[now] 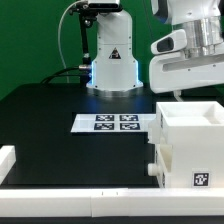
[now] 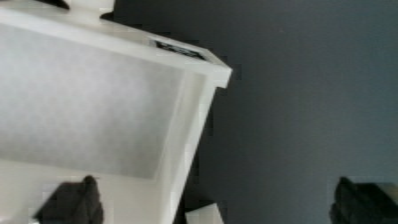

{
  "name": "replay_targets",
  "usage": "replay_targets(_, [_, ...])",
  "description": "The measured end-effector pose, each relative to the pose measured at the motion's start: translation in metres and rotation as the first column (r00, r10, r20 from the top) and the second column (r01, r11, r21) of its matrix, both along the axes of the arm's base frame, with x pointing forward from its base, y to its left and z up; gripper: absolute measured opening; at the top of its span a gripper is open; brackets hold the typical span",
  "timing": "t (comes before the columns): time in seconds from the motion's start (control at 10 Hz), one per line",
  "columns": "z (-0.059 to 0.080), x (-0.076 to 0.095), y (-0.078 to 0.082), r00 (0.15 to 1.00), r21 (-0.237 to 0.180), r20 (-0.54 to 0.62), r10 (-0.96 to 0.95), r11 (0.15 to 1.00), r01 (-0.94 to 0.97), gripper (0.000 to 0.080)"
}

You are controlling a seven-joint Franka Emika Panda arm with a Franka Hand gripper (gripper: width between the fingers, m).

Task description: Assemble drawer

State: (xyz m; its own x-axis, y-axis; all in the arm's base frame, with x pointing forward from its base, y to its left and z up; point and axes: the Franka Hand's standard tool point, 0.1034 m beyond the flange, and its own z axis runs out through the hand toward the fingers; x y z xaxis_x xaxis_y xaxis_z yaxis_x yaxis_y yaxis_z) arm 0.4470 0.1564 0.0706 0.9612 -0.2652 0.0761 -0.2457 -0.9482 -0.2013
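Though matte, boxy white plastic drawer [image 1: 185, 150]

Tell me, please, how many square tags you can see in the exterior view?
5. Four tags form a two-by-two block on the marker board; one is low on the front of the drawer, toward the exterior view's right. More may be hidden on unseen faces.
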Motion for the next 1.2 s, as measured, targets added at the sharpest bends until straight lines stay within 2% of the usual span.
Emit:
replay_targets(0.1, [-0.009,-0.001,-0.008,0.996,0.009,-0.032,-0.085,0.996,0.085,0.0649])
replay_targets(0.2, [-0.014,0.003,-0.01,0.993,0.014,-0.045,-0.108,0.994,0.108,0.0649])
replay_targets(0.3, [-0.021,0.004,-0.006,0.993,0.018,-0.051,-0.107,0.994,0.108,0.0649])
replay_targets(0.6, [-0.044,-0.009,0.007,0.994,0.02,-0.066,-0.09,0.996,0.092,0.0649])
replay_targets(0.7, [-0.049,-0.014,0.013,0.994,0.019,-0.075,-0.077,0.997,0.079,0.0649])
replay_targets(0.9, [-0.05,-0.015,0.013,0.995,0.017,-0.075,-0.063,0.998,0.064,0.0649])
replay_targets(1.2, [-0.05,-0.015,0.013,0.996,0.017,-0.074,-0.058,0.998,0.059,0.024])
